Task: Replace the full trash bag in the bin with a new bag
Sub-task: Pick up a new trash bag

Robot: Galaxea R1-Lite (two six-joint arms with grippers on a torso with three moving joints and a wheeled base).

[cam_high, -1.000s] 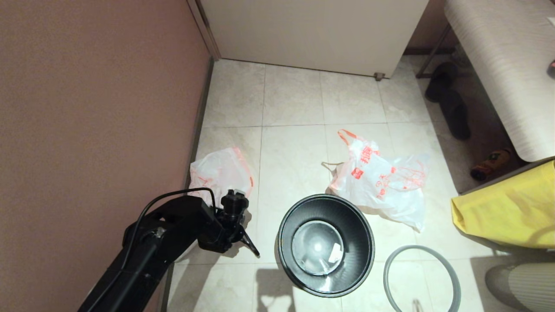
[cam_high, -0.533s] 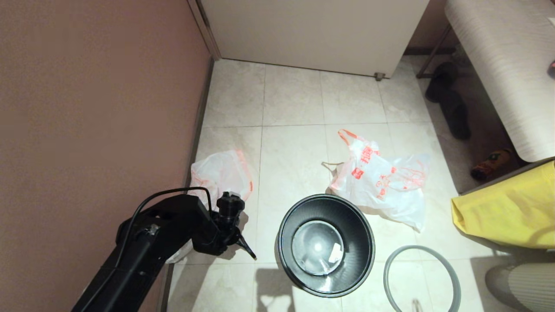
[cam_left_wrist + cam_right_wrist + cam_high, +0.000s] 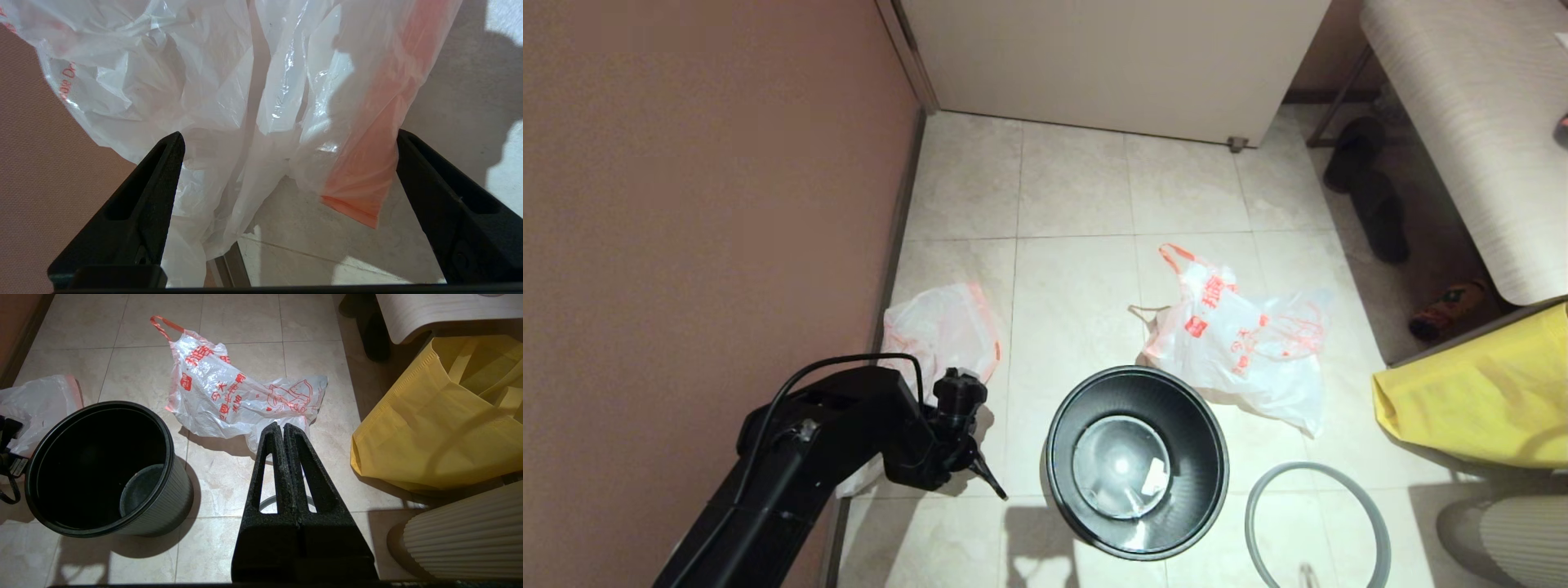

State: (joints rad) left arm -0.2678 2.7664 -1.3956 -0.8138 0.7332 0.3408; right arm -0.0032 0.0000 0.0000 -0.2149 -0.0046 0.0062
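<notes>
Claw (image 3: 286, 141) of left arm hangs spread wide around the new bag (image 3: 229, 94) by the wall.

Glossy black bin (image 3: 1137, 461), yellow bag (image 3: 1478, 400), perhaps grey hoop (image 3: 1262, 498)

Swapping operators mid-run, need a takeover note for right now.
Left gripper: open, fingers either side of the thin white plastic bag with a wide pale-orange hem band by the wall; nothing gripped.
Right gripper: shut, empty, parked over the floor.
Small round black plastic bin: empty, unlined; its thin grey hoop rim lies on the floor beside it.
White see-through bag with red lettering and an orange-red loop handle: on the floor beyond the bin.
Done: full bag out.
Left: grip new bag, line bin, refit hoop.
</notes>
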